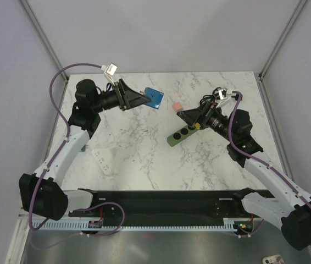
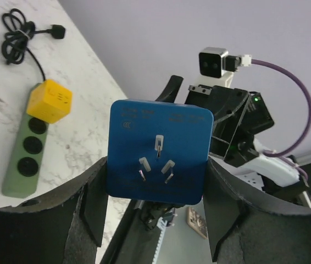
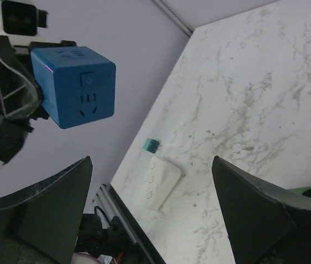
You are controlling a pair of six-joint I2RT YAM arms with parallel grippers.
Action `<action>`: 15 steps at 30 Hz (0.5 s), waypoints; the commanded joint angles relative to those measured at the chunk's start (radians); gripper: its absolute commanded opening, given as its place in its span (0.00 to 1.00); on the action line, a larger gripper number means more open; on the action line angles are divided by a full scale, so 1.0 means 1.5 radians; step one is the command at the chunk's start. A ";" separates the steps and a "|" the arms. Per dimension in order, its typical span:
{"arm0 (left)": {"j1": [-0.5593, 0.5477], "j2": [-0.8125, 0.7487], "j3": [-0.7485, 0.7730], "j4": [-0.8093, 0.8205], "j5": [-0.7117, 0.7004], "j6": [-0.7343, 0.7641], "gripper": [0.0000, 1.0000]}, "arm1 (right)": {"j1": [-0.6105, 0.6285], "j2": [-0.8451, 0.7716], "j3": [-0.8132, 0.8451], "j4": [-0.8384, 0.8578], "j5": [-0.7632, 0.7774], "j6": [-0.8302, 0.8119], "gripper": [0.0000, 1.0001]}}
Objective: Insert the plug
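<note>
My left gripper (image 1: 143, 99) is shut on a blue cube plug (image 1: 155, 98) and holds it in the air above the far middle of the table. In the left wrist view the blue cube plug (image 2: 158, 151) shows its three prongs, clamped between the gripper (image 2: 156, 193) fingers. A green power strip (image 1: 178, 135) lies on the table with a yellow cube (image 2: 49, 100) plugged into its far end. My right gripper (image 1: 184, 116) is open and empty high above the table. In the right wrist view (image 3: 153, 220) it faces the blue cube (image 3: 74, 85).
A white power strip (image 1: 103, 160) lies at the near left, also seen in the right wrist view (image 3: 164, 181) beside a small teal block (image 3: 151, 144). A small pink block (image 1: 176, 105) sits beyond the green strip. A coiled black cable (image 2: 14, 39) lies past the strip's end.
</note>
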 commanded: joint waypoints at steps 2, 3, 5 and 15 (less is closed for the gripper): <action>-0.001 -0.046 -0.081 0.321 0.077 -0.235 0.02 | -0.001 -0.027 -0.030 0.213 -0.045 0.116 0.98; -0.006 -0.049 -0.092 0.336 0.080 -0.250 0.02 | -0.001 -0.029 -0.037 0.236 -0.050 0.129 0.98; -0.015 -0.045 -0.104 0.354 0.082 -0.270 0.02 | 0.002 -0.028 -0.042 0.282 -0.055 0.152 0.98; -0.092 -0.020 -0.138 0.454 0.064 -0.326 0.02 | 0.061 -0.001 -0.031 0.313 -0.044 0.150 0.98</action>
